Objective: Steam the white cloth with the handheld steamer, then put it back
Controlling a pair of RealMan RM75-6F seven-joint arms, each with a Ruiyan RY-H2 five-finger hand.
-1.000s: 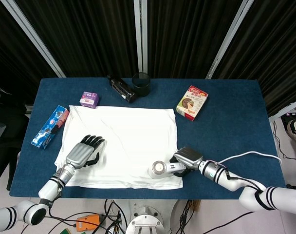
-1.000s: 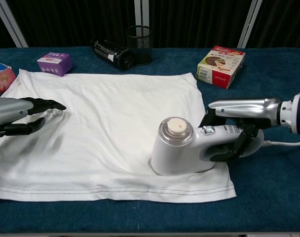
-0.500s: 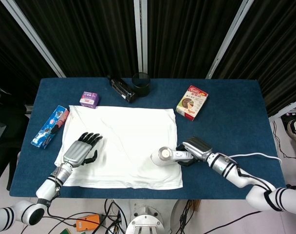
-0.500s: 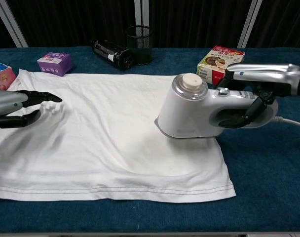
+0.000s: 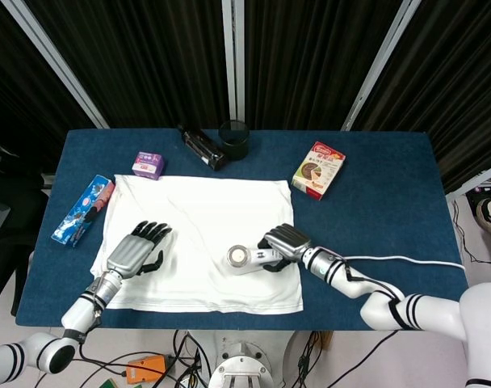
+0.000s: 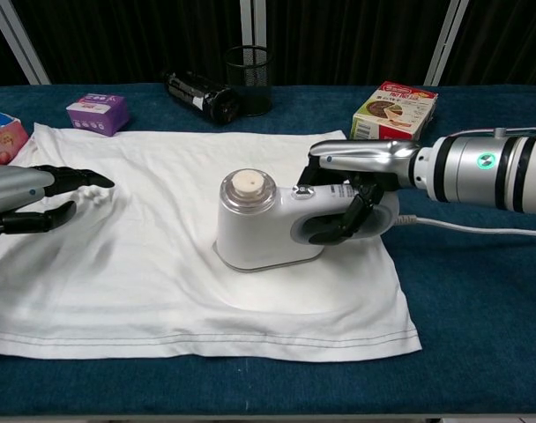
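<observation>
White fabric covers the middle of the scene: we see the white cloth (image 5: 203,242) spread flat on the blue table (image 5: 375,210), with a few shallow wrinkles. On it, right of centre, stands the handheld steamer (image 6: 268,227), its white body resting on the cloth and its round cap facing up. Our right hand (image 6: 361,189) grasps the steamer's handle, fingers (image 6: 338,220) wrapped through the loop from the right. A white cord (image 6: 480,229) trails from the steamer across the table toward the right edge.

Our left hand (image 5: 136,250) lies on the cloth's left part, palm down, its dark fingers (image 6: 70,179) released and spread, grasping nothing; in the chest view the fingertips touch the fabric.

Beyond the cloth's far edge we note a black mesh cup (image 5: 233,139) and, just beside it, a dark bottle (image 5: 201,147) lying on its side. A small purple box (image 5: 148,165) sits near the cloth's far left corner, and a red-and-white carton (image 5: 319,170) sits off its far right corner. A blue and pink packet (image 5: 83,209) lies on the table left of the cloth, apart from it.
</observation>
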